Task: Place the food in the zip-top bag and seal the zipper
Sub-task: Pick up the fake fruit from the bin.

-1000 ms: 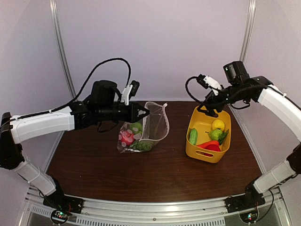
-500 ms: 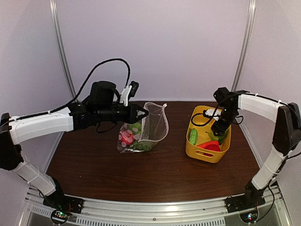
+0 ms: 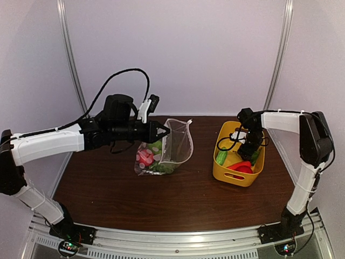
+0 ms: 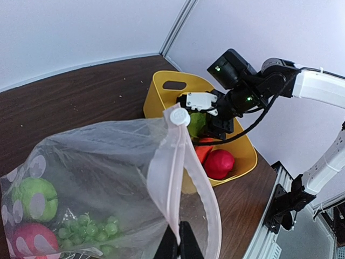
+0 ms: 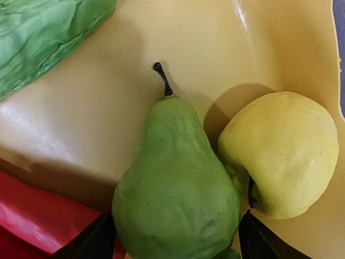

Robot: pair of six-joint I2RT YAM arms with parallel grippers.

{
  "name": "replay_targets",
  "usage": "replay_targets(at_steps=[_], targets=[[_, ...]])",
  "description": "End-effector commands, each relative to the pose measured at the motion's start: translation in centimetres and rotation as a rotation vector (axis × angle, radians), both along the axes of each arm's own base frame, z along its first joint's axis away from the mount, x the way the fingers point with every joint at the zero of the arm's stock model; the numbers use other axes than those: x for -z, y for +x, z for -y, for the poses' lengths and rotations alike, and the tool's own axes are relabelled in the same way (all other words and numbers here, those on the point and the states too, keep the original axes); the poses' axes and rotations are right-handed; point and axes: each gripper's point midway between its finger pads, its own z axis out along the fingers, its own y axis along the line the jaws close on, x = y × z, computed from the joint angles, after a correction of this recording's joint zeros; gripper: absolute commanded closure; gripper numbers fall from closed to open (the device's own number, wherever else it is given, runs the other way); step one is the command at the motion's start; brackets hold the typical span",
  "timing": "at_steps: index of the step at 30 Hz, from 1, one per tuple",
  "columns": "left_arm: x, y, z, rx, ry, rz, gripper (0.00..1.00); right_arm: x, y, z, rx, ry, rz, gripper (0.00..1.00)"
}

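My left gripper (image 3: 166, 129) (image 4: 179, 240) is shut on the zipper (image 4: 171, 162) rim of the zip-top bag (image 3: 173, 144) (image 4: 97, 156), holding its mouth up and open. Inside lie a green apple (image 4: 33, 197), green grapes (image 4: 91, 226) and a red apple (image 4: 27, 240). My right gripper (image 3: 249, 147) (image 5: 177, 237) reaches down into the yellow basket (image 3: 226, 174) (image 5: 97, 113). Its jaws stand wide, one finger on each side of a green pear (image 5: 178, 183) lying on the basket floor. A yellow apple (image 5: 283, 154) rests against the pear.
In the basket also lie a green cucumber (image 3: 221, 157) (image 5: 43, 38) and a red pepper (image 3: 243, 168) (image 5: 32, 213). The basket stands right of the bag on the brown table (image 3: 161, 199). White walls close in the back and sides.
The right arm has swung down from above the basket's far rim into the basket, over the pear. The left arm and bag have stayed still.
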Motion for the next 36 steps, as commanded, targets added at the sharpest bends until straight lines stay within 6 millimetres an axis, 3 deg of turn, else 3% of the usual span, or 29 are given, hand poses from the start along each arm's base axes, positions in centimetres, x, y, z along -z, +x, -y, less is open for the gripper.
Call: replay_targets(at_steps=[1, 6, 10, 15, 20, 23, 30, 36], targets=[[-1.0, -0.4, -0.2, 0.010, -0.017, 0.036, 1.00, 1.2, 0.9, 0.5, 0.016, -0.028, 0.021, 0.22], [-0.8, -0.4, 0.1, 0.019, -0.023, 0.030, 1.00, 1.5, 1.4, 0.3, 0.020, -0.018, 0.045, 0.19], [-0.9, -0.4, 0.2, 0.022, -0.026, 0.028, 1.00, 0.6, 1.2, 0.2, 0.029, -0.003, 0.062, 0.33], [-0.9, -0.3, 0.2, 0.021, -0.025, 0.030, 1.00, -4.9, -0.3, -0.3, 0.036, 0.079, 0.133, 0.46], [-0.7, 0.0, 0.7, 0.025, -0.030, 0.030, 1.00, -11.7, -2.0, -1.9, 0.010, 0.203, 0.208, 0.50], [-0.5, 0.1, 1.0, 0.030, -0.031, 0.022, 1.00, -15.0, -3.6, -5.1, -0.083, 0.364, 0.207, 0.51], [-0.7, 0.1, 1.3, 0.035, -0.044, 0.011, 1.00, -23.5, -10.3, -17.1, -0.497, 0.875, 0.154, 0.51], [-1.7, 0.0, 1.5, 0.044, -0.056, 0.012, 1.00, -26.8, -13.0, -25.3, -0.670, 1.094, 0.096, 0.49]])
